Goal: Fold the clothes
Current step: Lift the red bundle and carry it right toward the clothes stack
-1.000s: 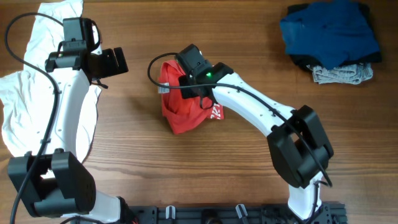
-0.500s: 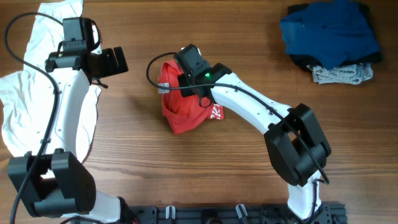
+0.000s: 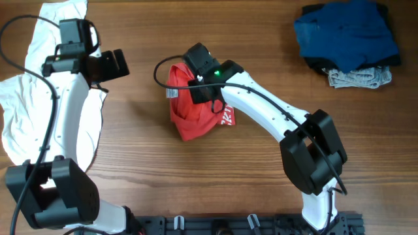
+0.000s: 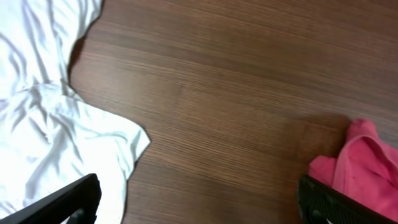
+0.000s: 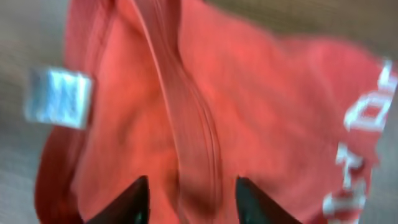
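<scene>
Red T-shirt (image 3: 189, 117) bunched mid-desk (image 3: 196, 176), white lettering at its right edge. Right claw (image 5: 194, 199) over it, half-spread, tips straddling a raised ridge of red cloth. Left claw (image 3: 116, 65) spread wide above bare wood, beside white shirt (image 3: 26, 117). Far right corner: dark blue piece (image 3: 346, 32) atop grey piece (image 3: 359, 77).

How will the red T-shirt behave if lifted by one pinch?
Probably floppy: the red T-shirt lies crumpled in soft folds, so it should sag and unfurl. Likely light, since the cloth looks thin. A raised fold in the right wrist view looks easy to pinch, though only one layer may come up.
</scene>
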Available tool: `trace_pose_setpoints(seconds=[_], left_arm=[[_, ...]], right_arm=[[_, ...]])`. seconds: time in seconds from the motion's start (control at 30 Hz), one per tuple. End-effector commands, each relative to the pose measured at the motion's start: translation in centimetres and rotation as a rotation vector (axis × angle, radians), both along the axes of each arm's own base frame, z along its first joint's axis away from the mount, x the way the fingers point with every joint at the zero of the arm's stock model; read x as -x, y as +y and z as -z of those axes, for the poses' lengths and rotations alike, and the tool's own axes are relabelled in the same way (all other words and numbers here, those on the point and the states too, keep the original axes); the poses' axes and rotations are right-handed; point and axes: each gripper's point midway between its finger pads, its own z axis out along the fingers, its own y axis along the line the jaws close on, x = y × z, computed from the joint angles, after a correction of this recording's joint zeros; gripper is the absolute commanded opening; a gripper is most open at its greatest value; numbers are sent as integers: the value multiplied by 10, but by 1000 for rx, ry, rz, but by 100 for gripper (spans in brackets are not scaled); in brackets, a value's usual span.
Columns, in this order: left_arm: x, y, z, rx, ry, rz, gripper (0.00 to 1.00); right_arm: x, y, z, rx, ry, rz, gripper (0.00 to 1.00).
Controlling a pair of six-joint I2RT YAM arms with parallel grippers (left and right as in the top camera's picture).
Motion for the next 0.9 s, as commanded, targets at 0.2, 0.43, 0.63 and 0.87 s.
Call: trace_pose_setpoints(seconds=[0.2, 0.43, 0.63, 0.87], left_arm=[[-2, 4, -3, 37, -16, -15, 100], [-2, 4, -3, 37, -14, -14, 100], [0, 4, -2, 38, -7, -14, 100], [0, 4, -2, 38, -8, -15, 100]], right_arm=[[29, -35, 55, 74, 177, 41, 67], [-9, -74, 84, 52, 159, 160, 67], [-40, -124, 87, 66, 131, 164, 67], [-58, -147, 61, 39, 131, 182, 70]])
